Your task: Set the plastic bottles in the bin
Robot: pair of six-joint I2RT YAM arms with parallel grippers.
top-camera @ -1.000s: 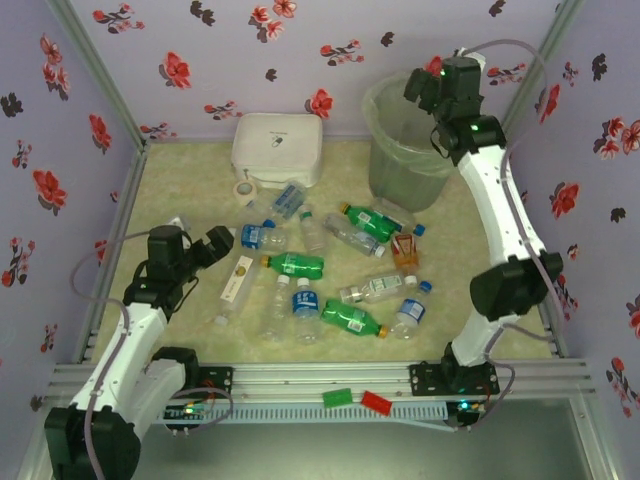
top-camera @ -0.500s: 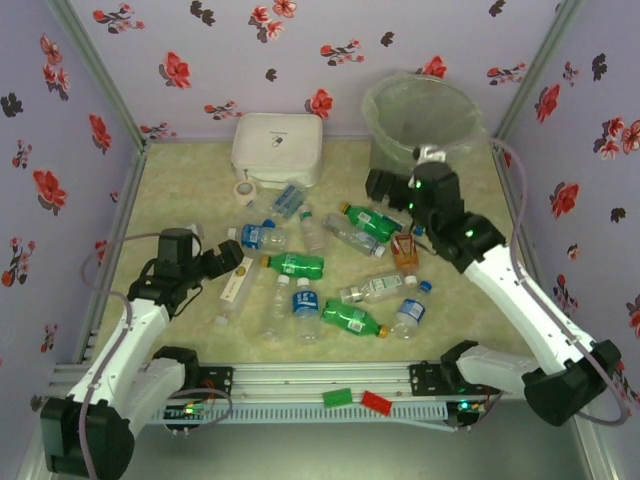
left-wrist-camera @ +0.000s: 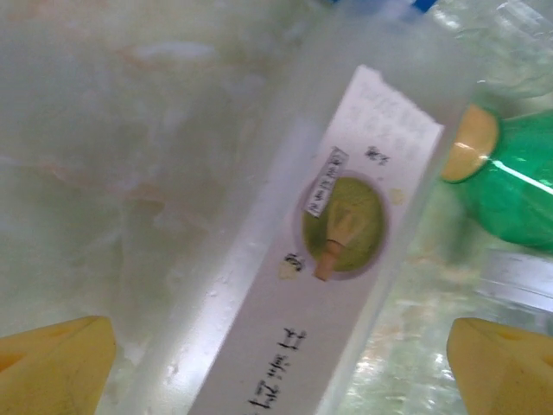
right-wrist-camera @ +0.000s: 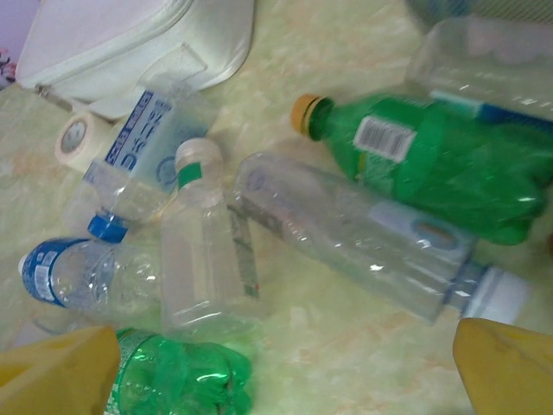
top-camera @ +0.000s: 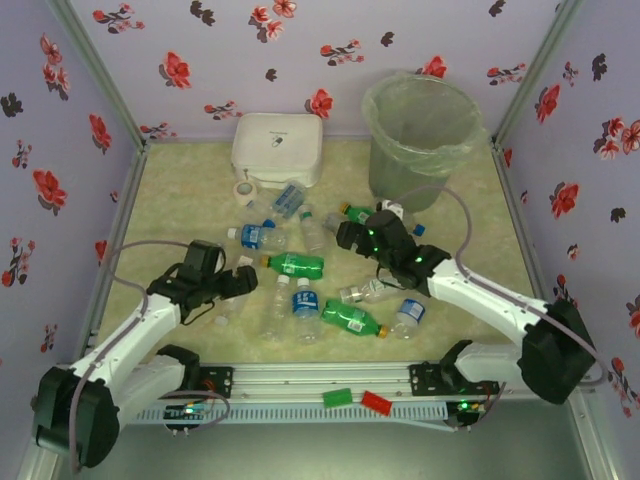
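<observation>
On the near left, the left claw is down low over the pale green marbled bench, spread wide. Its wrist view puts the two yellow fingertips out at the bottom corners. A clear plastic bottle with a long white label lies slantwise between them, but it's hard to tell if either tip touches it. Just right of that label is the orange cap of a green plastic bottle.

The other small plastic bottles lie scattered flat across the middle of the bench, some green, some clear with blue labels. One of them, a blue-labelled clear bottle, is near the front edge. Far behind them sits a white rounded square box with a small tape roll just in front of it.

Right of centre, the right claw hangs over the pile, also spread wide and gripping nothing. Under it lie a long clear bottle with a white cap and a second green bottle with an orange cap. The tall round grey-green bin with a clear bag liner stands upright in the far right corner, well apart from both claws.
</observation>
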